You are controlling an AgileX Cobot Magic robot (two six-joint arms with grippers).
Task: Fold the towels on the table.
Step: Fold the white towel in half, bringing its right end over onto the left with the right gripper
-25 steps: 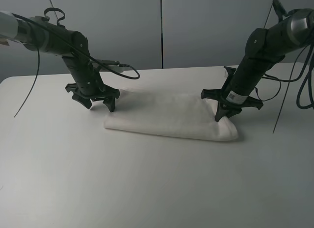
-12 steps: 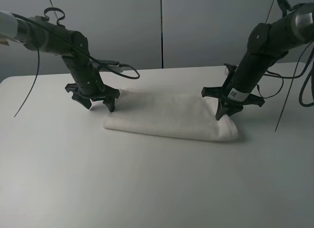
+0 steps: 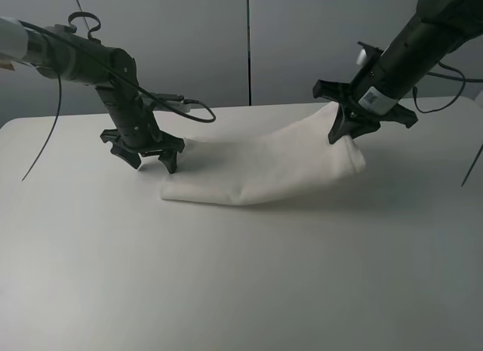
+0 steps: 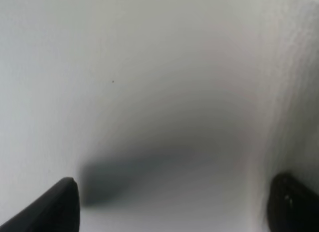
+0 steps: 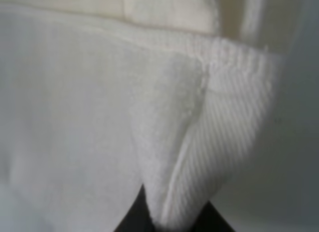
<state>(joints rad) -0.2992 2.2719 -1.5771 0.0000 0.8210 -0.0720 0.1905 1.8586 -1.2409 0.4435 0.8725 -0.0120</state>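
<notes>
The white towel lies folded lengthwise on the white table. Its left end rests flat and its right end hangs lifted. My right gripper is shut on the towel's right end and holds it well above the table. In the right wrist view the ribbed border band and terry cloth are pinched between the fingers at my right gripper. My left gripper is open, low over the table at the towel's left end. In the left wrist view its fingertips stand wide apart, with the towel edge beside one.
A grey panelled wall stands behind the table. A black cable loops from the left arm over the table's back edge, and another hangs at the far left. Bare tabletop stretches in front of the towel.
My right gripper has risen and moved back with the towel's right end, pulling that end up off the table. The left gripper has not moved.
</notes>
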